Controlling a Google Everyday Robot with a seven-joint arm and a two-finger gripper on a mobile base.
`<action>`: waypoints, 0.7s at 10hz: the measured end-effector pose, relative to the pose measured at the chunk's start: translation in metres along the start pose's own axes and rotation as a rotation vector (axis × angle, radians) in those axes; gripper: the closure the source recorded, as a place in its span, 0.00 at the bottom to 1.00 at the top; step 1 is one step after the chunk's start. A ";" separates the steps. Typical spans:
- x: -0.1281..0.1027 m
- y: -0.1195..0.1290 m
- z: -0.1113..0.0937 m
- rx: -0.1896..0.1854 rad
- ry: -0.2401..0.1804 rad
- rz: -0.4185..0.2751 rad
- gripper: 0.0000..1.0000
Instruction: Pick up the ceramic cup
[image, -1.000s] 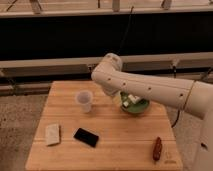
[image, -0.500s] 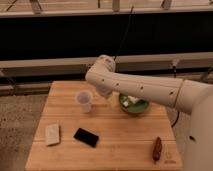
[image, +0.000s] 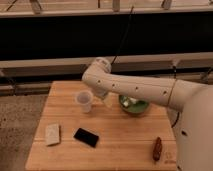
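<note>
Hovering beside the cup (image: 84, 100), is the gripper (image: 107, 99) carrying anything?
— No: its fingers are standing wide and empty; the cup is sitting upright just beside them, opposite the bowl (image: 135, 107), probably inviting a sideways grasp.

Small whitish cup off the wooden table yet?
No, the small whitish cup stands on the wooden table, with the gripper just beside it, toward the dark green bowl.
</note>
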 end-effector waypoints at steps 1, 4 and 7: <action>-0.006 -0.003 0.006 0.001 -0.007 -0.010 0.20; -0.015 -0.008 0.014 0.004 -0.025 -0.042 0.20; -0.028 -0.010 0.022 -0.004 -0.044 -0.078 0.20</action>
